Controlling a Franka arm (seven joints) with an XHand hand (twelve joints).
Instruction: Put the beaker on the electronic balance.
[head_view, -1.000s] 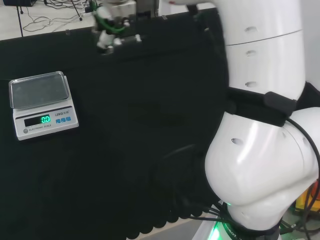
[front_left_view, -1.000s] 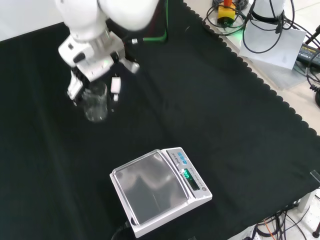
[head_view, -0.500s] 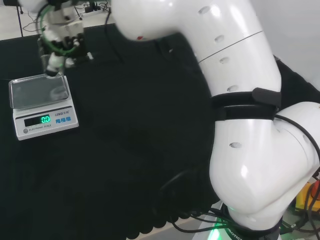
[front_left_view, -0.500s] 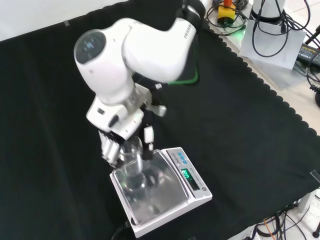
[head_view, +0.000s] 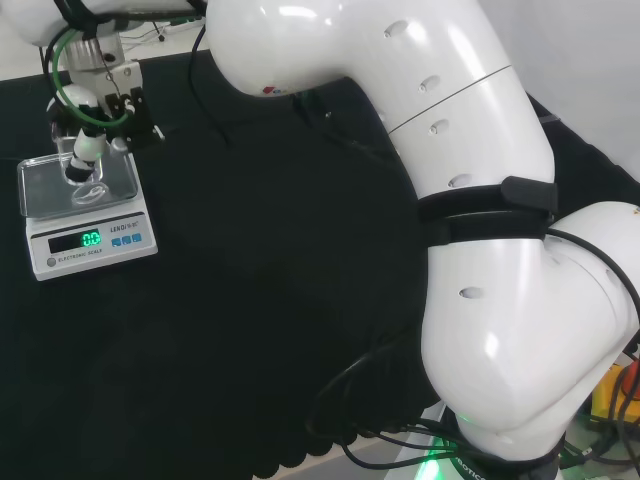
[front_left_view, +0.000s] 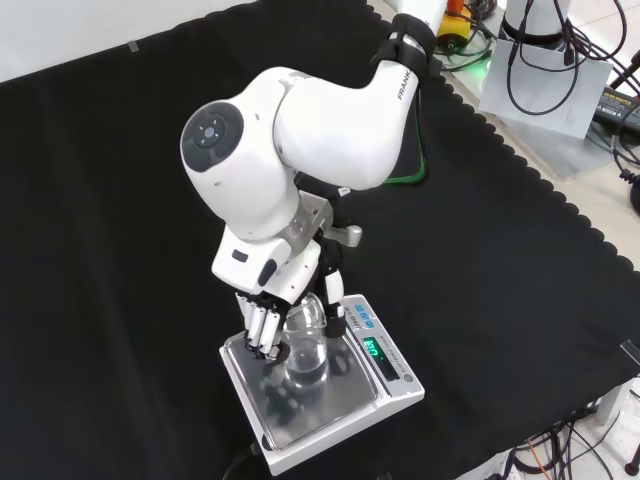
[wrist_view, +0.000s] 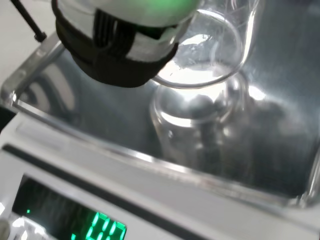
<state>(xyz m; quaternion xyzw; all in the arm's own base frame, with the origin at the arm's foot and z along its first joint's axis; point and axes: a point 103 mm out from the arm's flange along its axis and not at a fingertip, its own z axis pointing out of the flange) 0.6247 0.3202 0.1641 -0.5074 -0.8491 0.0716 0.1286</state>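
one clear beaker (head_view: 88, 186) sits over the shiny pan of the electronic balance (head_view: 110, 235) in the head view, under the hand (head_view: 85, 150). from the front, the hand's fingers (front_left_view: 262, 328) curl round the beaker. at the wrist, the glass stands upright above the pan.

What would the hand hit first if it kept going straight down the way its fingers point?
Most likely the balance's steel pan. The hand points down over it with the beaker in its fingers, so the beaker's base would probably touch first. Whether it already rests on the pan is unclear.
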